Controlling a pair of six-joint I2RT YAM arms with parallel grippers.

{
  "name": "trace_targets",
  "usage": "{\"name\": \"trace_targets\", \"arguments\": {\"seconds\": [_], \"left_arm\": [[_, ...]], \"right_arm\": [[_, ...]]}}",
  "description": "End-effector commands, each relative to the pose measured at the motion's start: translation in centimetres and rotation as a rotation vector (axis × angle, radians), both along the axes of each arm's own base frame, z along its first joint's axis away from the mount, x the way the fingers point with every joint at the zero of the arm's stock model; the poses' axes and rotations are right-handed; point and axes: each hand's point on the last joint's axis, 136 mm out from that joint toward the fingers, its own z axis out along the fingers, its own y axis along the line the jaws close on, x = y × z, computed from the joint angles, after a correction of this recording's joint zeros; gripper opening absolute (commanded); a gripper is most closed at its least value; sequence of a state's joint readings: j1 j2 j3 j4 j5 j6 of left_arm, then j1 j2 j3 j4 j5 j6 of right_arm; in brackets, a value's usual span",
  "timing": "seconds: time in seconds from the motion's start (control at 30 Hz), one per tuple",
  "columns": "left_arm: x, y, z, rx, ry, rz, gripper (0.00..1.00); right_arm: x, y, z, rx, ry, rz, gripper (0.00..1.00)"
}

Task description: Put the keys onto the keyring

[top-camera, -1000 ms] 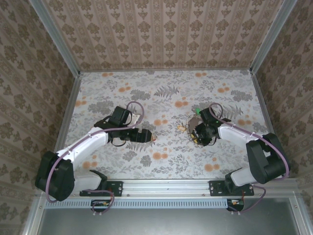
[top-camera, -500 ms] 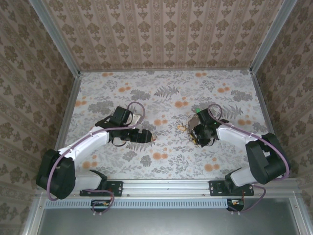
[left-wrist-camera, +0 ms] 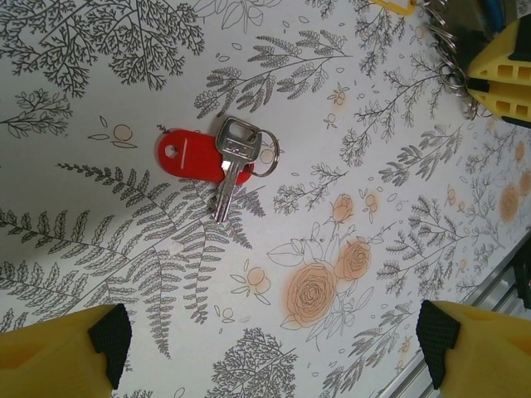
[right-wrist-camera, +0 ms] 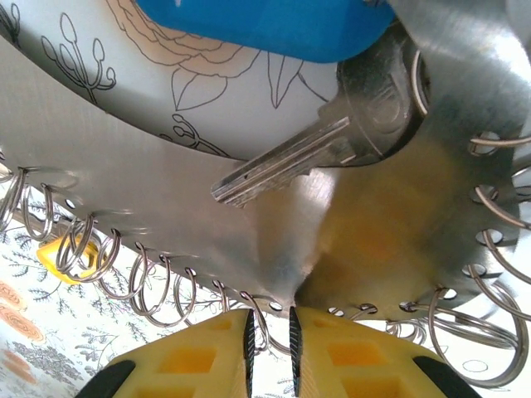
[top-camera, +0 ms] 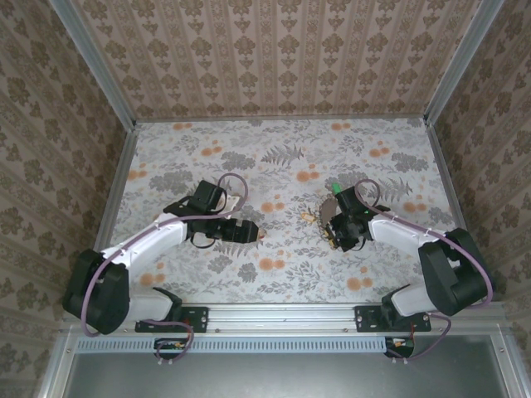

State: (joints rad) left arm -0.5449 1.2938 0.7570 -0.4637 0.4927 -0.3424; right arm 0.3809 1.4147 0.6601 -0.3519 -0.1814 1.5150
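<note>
- While the left gripper [left-wrist-camera: 270,344] hangs over the flower-printed tabletop [left-wrist-camera: 332,274] at left centre of the top view, its yellow fingers [left-wrist-camera: 58,352] stand spread wide with nothing between them.
- Upper left of middle in the left wrist view lies a silver metal key with a red oval plastic tag [left-wrist-camera: 217,159] and a small wire loop. It is flat on the table and well apart from both fingers.
- Picking this key up looks like the step in hand. The gripper would do well to centre over the tag, come straight down and close across the tag's narrow width, since everything there lies thin and flat.
- Right of centre in the top view sits the keyring [right-wrist-camera: 166,191], a broad curved band of grey metal fringed with small wire loops. A silver key with a blue plastic tag [right-wrist-camera: 332,141] lies against it, and a small yellow tag [right-wrist-camera: 65,253] sits among the loops at lower left of the right wrist view.
- At the bottom of that view the right gripper [right-wrist-camera: 271,327] stands at the band's edge, fingers part open and not yet gripping.
- A firm, level grip there would likely present a free loop to the incoming key.
</note>
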Motion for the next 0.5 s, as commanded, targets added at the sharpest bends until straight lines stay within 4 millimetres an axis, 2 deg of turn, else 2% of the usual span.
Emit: {"name": "trace_targets", "arguments": {"seconds": [0.0, 0.23, 0.47], "left_arm": [[0.45, -0.60, 0.80, -0.003, -0.034, -0.030, 0.93], [0.31, -0.46, 0.49, 0.006, -0.031, -0.031, 0.93], [0.14, -0.39, 0.40, 0.009, -0.032, -0.034, 0.93]], "right_arm": [[0.23, 0.06, -0.21, -0.006, -0.004, -0.020, 0.22], [0.97, 0.44, 0.08, -0.017, -0.020, -0.023, 0.21], [0.80, 0.46, -0.70, -0.035, -0.006, -0.046, 0.20]]}}
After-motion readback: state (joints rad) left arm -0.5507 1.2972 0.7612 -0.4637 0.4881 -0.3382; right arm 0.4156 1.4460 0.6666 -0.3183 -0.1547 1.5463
